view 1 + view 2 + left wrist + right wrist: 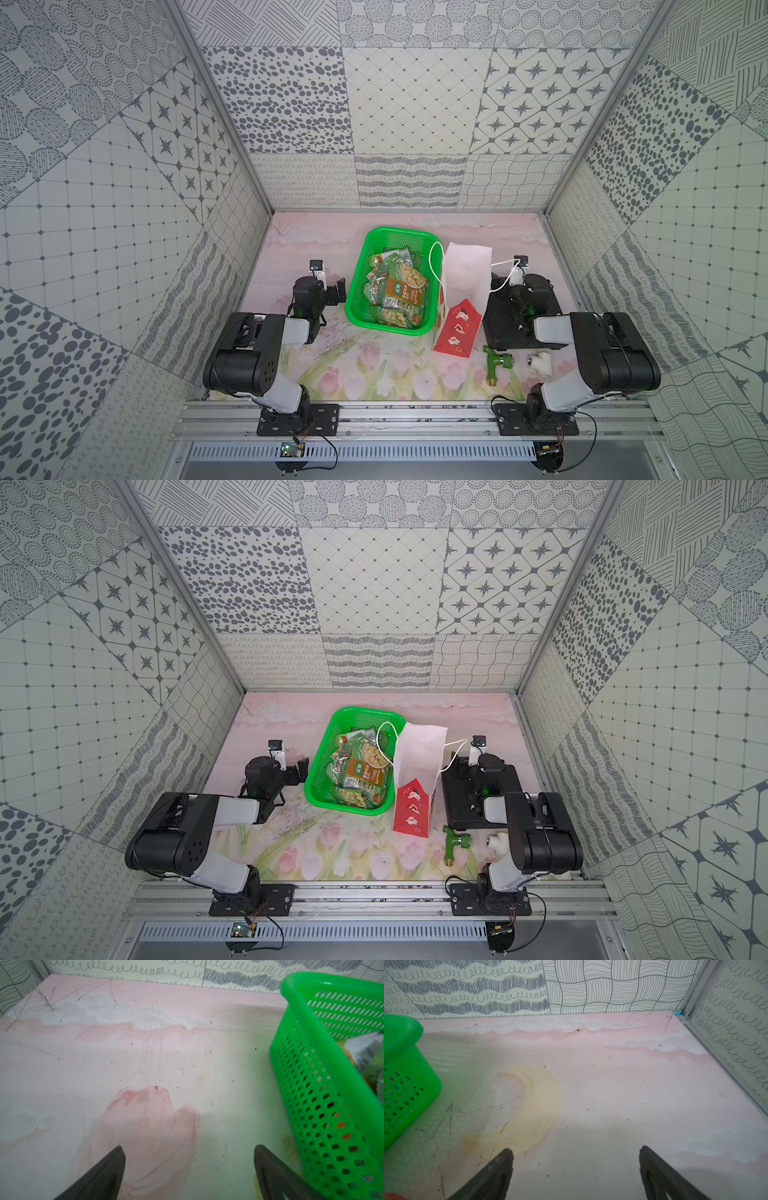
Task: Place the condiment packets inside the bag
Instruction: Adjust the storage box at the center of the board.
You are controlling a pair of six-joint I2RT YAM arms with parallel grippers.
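Several condiment packets [397, 291] [361, 771], green with orange panels, lie piled in a green mesh basket [376, 235]. Right beside the basket stands the bag [465, 274] [419, 754], upright, with its white interior open to the top and its red front [457, 332] toward the near edge. My left gripper [322, 286] [189, 1148] hovers low just left of the basket, open and empty. Right of the bag, my right gripper [519, 284] [575, 1148] is open and empty over a black case. One of the bag's white cord handles [505, 262] reaches to the right gripper's camera mount.
A black case [507, 328] sits under the right arm. A green tap fitting [496, 363] and a white pipe fitting [540, 361] lie near the front right. The basket's wall [332, 1105] is close to the left gripper's fingers. Patterned walls enclose the table.
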